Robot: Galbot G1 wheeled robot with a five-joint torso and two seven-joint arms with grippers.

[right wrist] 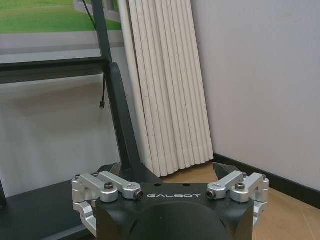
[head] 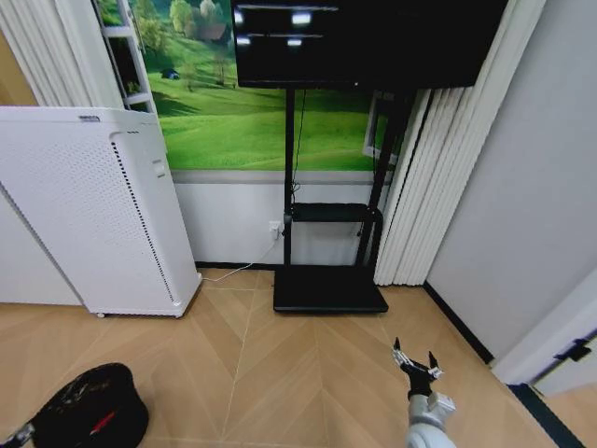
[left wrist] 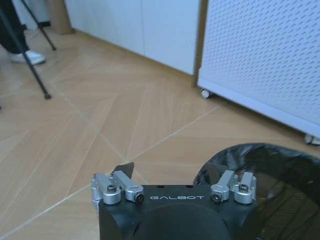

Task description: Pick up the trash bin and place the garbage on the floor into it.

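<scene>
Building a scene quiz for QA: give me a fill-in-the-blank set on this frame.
1. The trash bin at the head view's lower left is coloured ____.
2. The right claw is empty, its fingers spread ____.
3. The white perforated appliance stands on small ____.
4. The dark screen is mounted on a black ____.

Missing words: black; open; wheels; stand

It looked like a staged living room or showroom. A herringbone wood floor [head: 280, 373] ran to a wall where a mock window showed a printed green meadow [head: 233, 112]. A dark screen [head: 364, 37] stood on a black floor stand [head: 328, 289], with pale pleated curtains [head: 438, 187] beside it and a tall white perforated appliance [head: 93, 205] on castors to the left.
</scene>
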